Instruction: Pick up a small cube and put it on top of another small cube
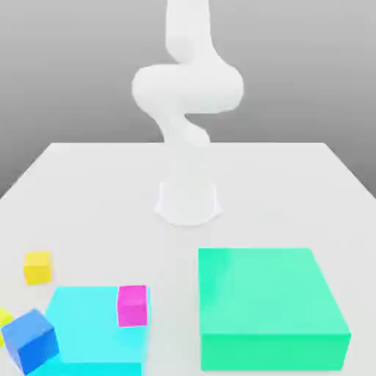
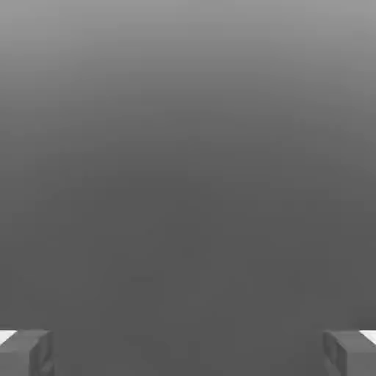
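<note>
Hand (image 2: 188, 354), spread and empty, likely starts the pick; next, approach cubes, perhaps magenta (image 1: 133, 305), exterior view's lower left.

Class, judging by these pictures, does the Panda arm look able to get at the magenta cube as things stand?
Probably yes: nothing appears to stand over the magenta cube, and the gripper is open and empty. Whether the arm reaches that far is harder to tell.
</note>
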Tool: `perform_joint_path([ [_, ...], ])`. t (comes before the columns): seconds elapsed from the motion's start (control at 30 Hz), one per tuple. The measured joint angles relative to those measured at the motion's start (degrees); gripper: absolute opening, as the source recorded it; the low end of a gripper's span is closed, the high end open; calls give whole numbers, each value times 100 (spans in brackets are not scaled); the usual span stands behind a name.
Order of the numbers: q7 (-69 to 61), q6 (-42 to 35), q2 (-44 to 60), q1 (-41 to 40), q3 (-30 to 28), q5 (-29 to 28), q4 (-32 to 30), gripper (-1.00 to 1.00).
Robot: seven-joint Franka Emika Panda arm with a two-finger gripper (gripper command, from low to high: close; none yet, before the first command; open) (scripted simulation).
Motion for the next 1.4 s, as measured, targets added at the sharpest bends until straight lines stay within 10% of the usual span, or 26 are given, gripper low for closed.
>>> perform_joint_path([
  [0.53, 1820, 1907, 3346, -2088, -1228, -192, -1497, 0],
  [0.93, 1162, 3548, 5889, -3520, -737, 1614, -1836, 0],
  [0.97, 1113, 3648, 6010, -3613, -630, 1675, -1811, -100],
  [1.4, 1812, 2786, 4889, -3190, -1255, 754, -2050, -100],
])
